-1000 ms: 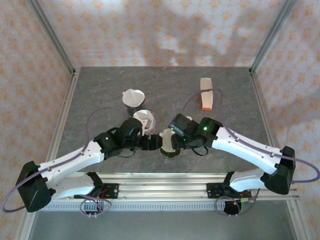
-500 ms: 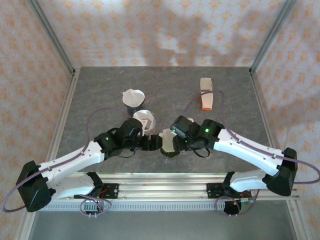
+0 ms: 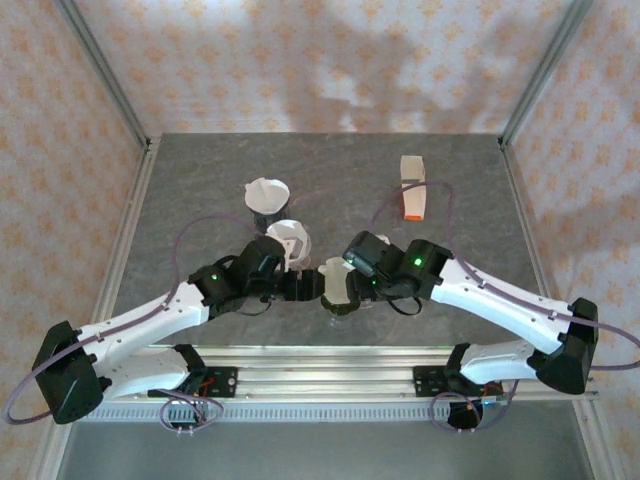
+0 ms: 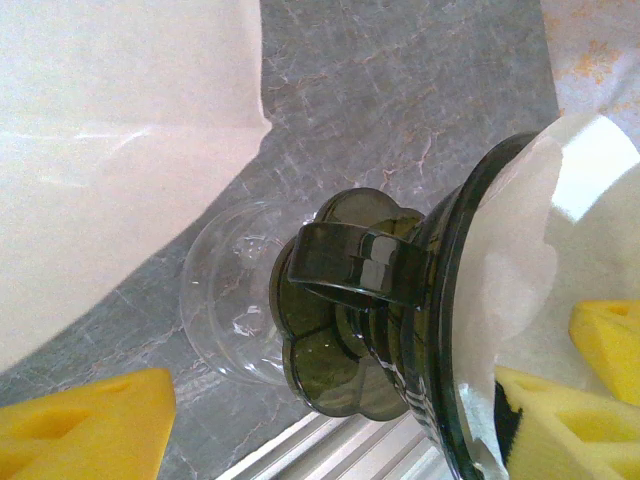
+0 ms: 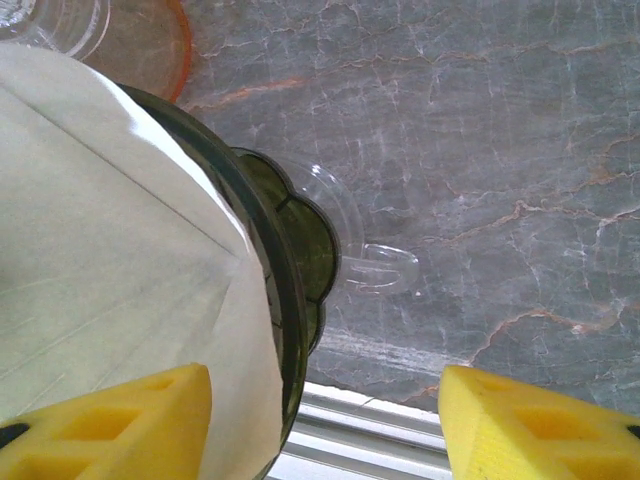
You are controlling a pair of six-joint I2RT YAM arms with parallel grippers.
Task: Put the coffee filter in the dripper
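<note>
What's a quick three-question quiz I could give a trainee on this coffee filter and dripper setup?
1. True or false: white filter paper sits inside the rim of the dark dripper.
2. Multiple choice: the orange-and-white box lies A) toward the far right of the table, B) between the arm bases, C) inside a cup.
3. Fill in: the left claw has pads coloured ____.

Key: 1 true; 2 A; 3 yellow.
</note>
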